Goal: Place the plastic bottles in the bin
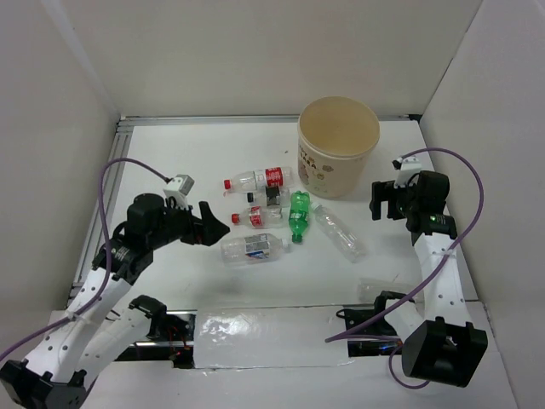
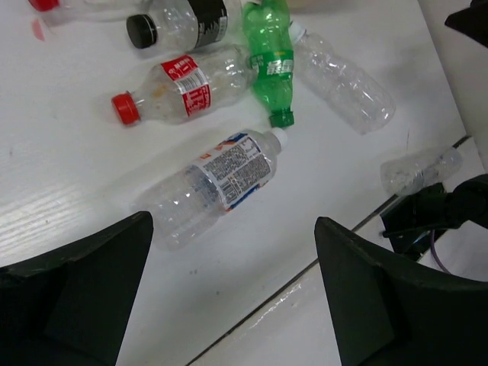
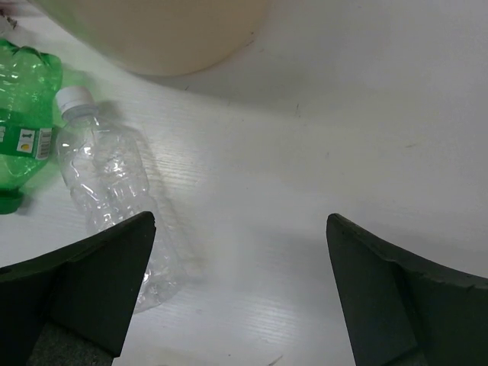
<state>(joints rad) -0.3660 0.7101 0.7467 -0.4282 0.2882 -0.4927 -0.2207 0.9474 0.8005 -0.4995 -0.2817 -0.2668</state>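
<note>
Black fingers (image 2: 84,290) fill the lower corners of both wrist views. The left gripper (image 2: 232,229) has its jaws spread wide with nothing between them, and so does the right gripper (image 3: 240,221). On the white table (image 1: 170,170) the largest thing is the bin (image 1: 338,162), a round beige tub standing upright at the far side; its mouth shows only beige wall and floor, and every bottle lies outside it. From above, the left gripper (image 1: 223,228) hangs just left of the bottle cluster and the right gripper (image 1: 381,201) is to the right of the bin. All the bottles lie on their sides in front and to the left of the bin. Nearest the left fingers is the blue-and-white labelled bottle (image 2: 217,179), whose white cap is just beside the cap of the green bottle (image 2: 273,53). An unlabelled clear bottle (image 3: 114,198) lies just right of the green one, white cap towards the bin. Left of the green one lies a red-capped bottle (image 2: 183,88) with a red label. Beyond it are a black-capped bottle (image 2: 183,19) and, farthest left, a second red-capped bottle (image 1: 260,179). A crumpled clear bottle (image 2: 421,169) lies apart near the table's front edge.
</note>
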